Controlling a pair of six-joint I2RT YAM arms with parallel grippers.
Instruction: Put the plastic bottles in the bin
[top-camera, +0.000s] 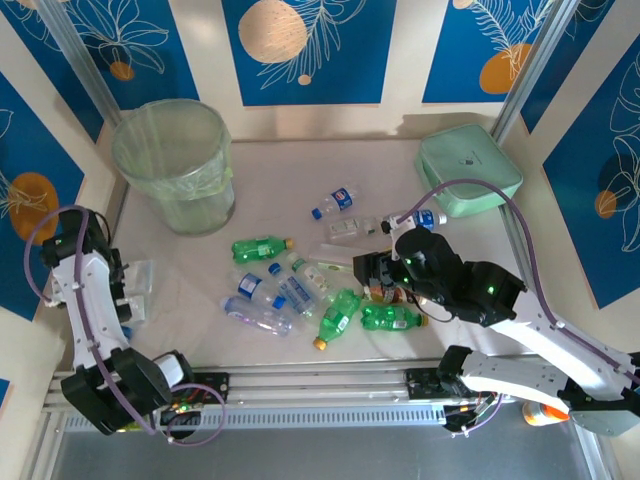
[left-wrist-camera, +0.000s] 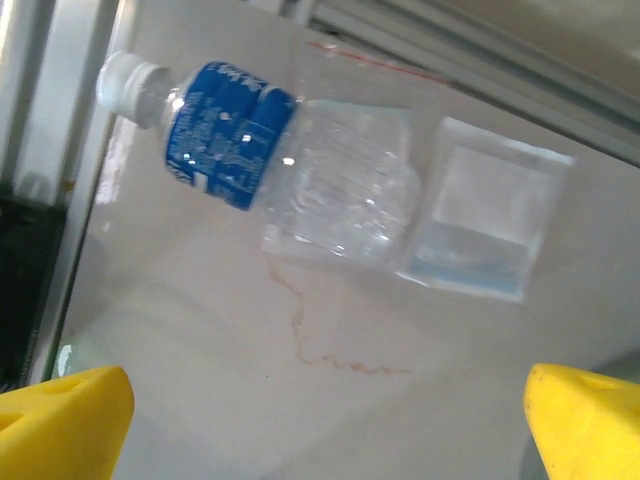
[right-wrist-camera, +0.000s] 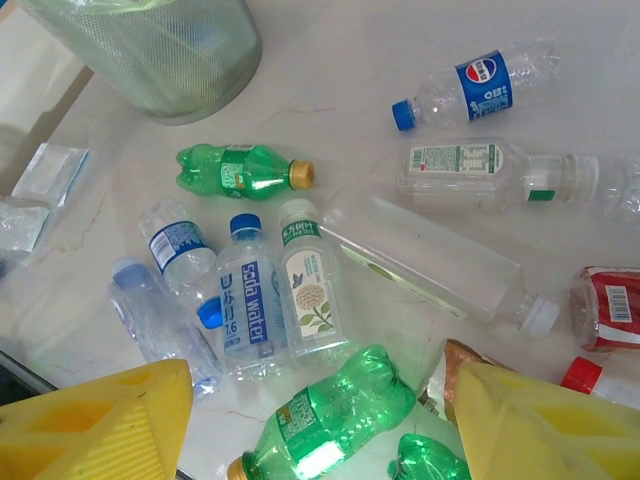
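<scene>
Left tool (left-wrist-camera: 322, 425) wide — over bottle (left-wrist-camera: 250, 165)

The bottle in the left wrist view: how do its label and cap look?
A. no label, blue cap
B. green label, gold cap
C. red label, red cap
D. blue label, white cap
D: the crushed clear bottle lying on the table has a blue label around its upper part and a white cap at its end.
</scene>
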